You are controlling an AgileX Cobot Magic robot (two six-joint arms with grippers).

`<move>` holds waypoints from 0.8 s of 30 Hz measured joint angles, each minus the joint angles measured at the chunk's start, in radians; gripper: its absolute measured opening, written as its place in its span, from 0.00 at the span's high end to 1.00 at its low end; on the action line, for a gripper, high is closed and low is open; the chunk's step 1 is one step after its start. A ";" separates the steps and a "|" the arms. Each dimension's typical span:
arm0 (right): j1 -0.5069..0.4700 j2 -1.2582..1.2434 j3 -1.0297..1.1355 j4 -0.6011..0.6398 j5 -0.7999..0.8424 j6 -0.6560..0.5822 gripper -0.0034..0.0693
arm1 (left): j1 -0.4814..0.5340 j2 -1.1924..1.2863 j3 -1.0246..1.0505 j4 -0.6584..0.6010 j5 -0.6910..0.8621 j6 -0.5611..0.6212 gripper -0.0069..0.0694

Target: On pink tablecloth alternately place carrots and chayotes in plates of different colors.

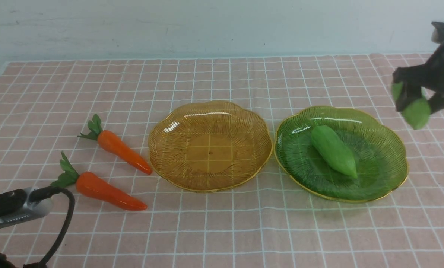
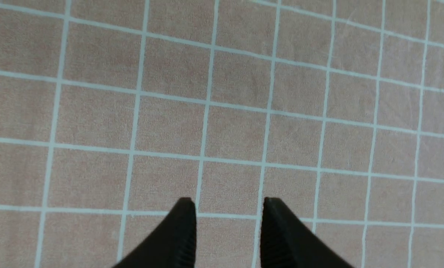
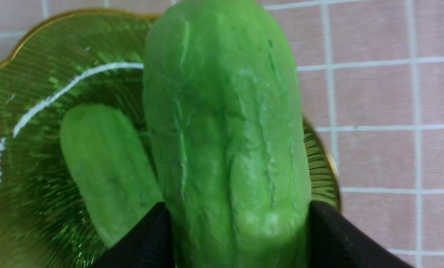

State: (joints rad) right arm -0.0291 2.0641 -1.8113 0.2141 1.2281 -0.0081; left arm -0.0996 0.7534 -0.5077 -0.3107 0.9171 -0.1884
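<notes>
On the pink tablecloth (image 1: 244,230) lie two carrots (image 1: 121,149) (image 1: 108,190), to the left of an amber-yellow plate (image 1: 170,123) with nothing in it. Beside it, the green plate (image 1: 378,160) holds one chayote (image 1: 333,150). My right gripper (image 1: 415,104) hangs above the green plate's far right rim, shut on a second chayote (image 1: 416,111). The right wrist view shows that held chayote (image 3: 225,111) clamped between the black fingers (image 3: 341,238), over the plate's edge (image 3: 28,93), with the other chayote (image 3: 106,167) below. My left gripper (image 2: 228,203) is open over bare cloth (image 2: 170,123).
My left arm (image 1: 9,210) and its black cable (image 1: 63,223) lie low at the front left, close to the nearer carrot's leaves. A pale wall stands behind the cloth's far edge.
</notes>
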 joint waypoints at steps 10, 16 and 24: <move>0.184 0.002 0.063 -0.291 0.005 0.090 0.17 | 0.000 0.206 -0.018 0.112 -0.205 -0.086 0.56; 0.193 -0.063 0.088 -0.199 0.005 0.116 0.03 | 0.000 0.439 -0.107 0.125 -0.388 -0.173 0.39; 0.193 -0.253 0.204 -0.049 0.010 0.086 0.10 | 0.000 0.769 -0.183 0.107 -0.716 -0.389 0.23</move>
State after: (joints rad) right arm 0.1644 1.8107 -1.6078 0.1655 1.2379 0.0782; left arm -0.0996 1.5229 -0.6908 -0.2036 0.2010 -0.5773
